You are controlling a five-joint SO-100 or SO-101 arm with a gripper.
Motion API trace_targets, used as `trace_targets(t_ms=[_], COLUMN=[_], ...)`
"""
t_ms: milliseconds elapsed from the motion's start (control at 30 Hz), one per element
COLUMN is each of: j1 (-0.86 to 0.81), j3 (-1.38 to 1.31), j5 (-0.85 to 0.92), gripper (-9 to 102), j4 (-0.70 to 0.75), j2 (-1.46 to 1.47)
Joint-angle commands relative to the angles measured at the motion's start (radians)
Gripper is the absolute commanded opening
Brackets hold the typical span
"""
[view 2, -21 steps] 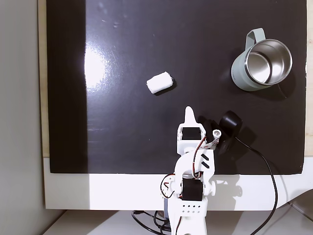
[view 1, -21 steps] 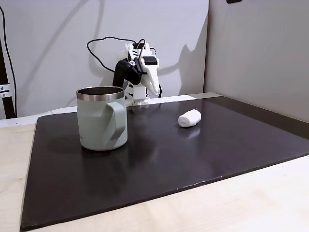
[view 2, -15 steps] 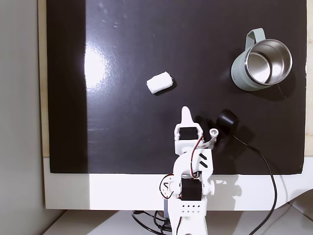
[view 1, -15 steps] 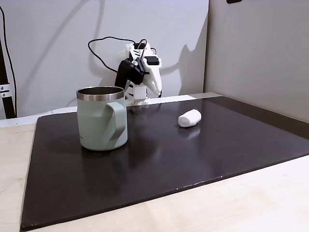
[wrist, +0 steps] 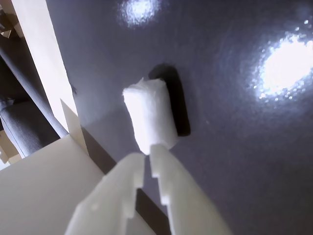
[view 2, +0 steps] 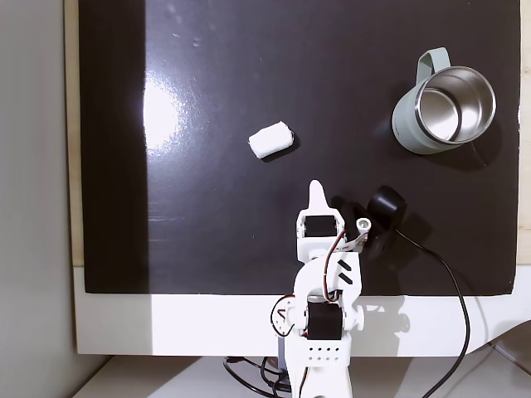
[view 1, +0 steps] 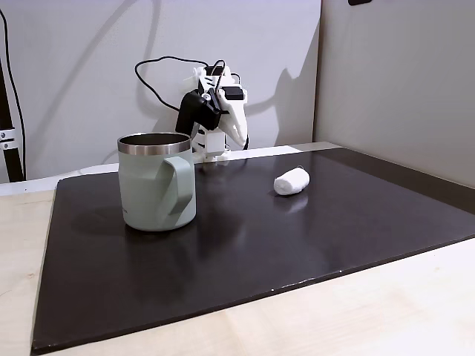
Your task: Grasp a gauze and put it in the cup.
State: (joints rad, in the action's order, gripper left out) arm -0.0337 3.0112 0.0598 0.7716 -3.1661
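- Dark worktop (view 2: 207, 66) carries the gauze (view 2: 271, 139) lying apart from the cup (view 2: 444, 110).
- Arm folded at the rear edge; tool (view 2: 316, 189) empty, tips pressed nearly together, short of the gauze.

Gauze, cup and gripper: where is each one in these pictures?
gauze (view 2: 271, 140): a fixed view from above, middle of the white roll.
cup (view 1: 152, 189): a fixed view from the side, green outer wall.
gripper (wrist: 146, 156): wrist view, midway between the white fingertips, nearly closed.
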Motion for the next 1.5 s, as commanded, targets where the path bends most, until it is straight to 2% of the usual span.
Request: trace_targets(t_ms=[0,167,367,567,833,1033,1200,1467], j1=[0.002,0.006,0.035,0.057,0.08,0.092,0.149,0.227], j3=[-0.006,-0.034,-0.186,-0.604,-1.071,-1.353,-1.534,-1.683], j5=[0.005,0.0,0.0,-0.037,-0.021,-0.021,0.011,0.041], gripper=[0,0,0,0,2,11,24,36], j4=[-0.029,0.025,0.123,0.218,0.445,0.676,0.838,0.894], j2=[-0.012,-0.012,0.037,0.448,0.891,1.201,1.433,1.657])
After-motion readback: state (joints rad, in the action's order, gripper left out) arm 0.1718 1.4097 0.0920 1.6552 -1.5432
